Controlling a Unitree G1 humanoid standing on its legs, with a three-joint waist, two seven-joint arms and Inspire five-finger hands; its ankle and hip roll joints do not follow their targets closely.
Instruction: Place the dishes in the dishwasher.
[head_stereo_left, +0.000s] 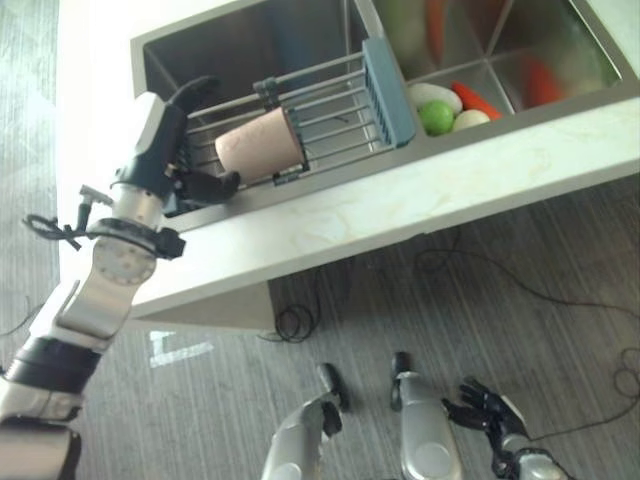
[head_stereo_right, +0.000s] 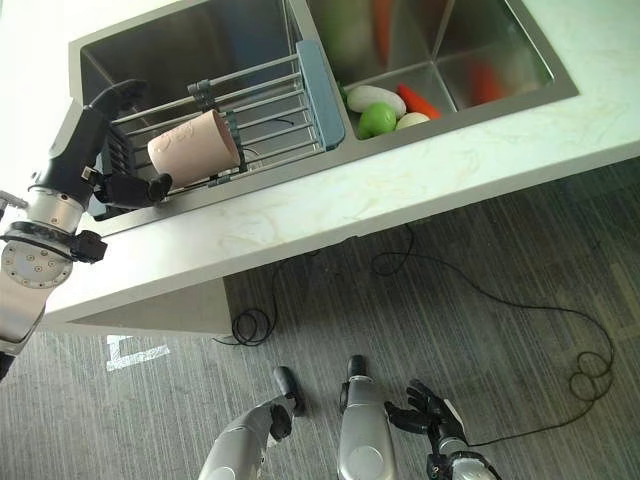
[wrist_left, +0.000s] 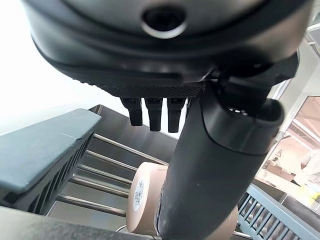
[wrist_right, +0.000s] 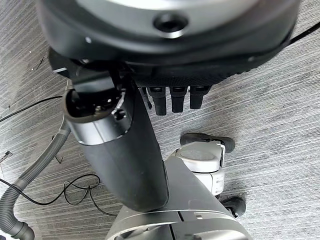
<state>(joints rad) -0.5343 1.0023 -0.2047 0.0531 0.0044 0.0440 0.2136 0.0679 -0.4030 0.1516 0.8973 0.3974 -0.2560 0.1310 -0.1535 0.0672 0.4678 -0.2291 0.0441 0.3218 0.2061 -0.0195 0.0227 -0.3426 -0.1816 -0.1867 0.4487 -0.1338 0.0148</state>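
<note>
The pale marbled surface (head_stereo_left: 420, 190) carries a steel double sink (head_stereo_right: 200, 45). Across the left basin, at the surface's left end, sits a wire dish rack (head_stereo_left: 330, 100) with a blue-grey end piece. A beige cup (head_stereo_left: 262, 143) lies on its side in the rack, base towards the left hand (head_stereo_left: 165, 140). That hand flanks the cup with straight fingers and thumb, not closed on it. Vegetables (head_stereo_right: 385, 108) lie in the right basin. The right hand (head_stereo_right: 432, 415) hangs low over the floor, fingers relaxed.
</note>
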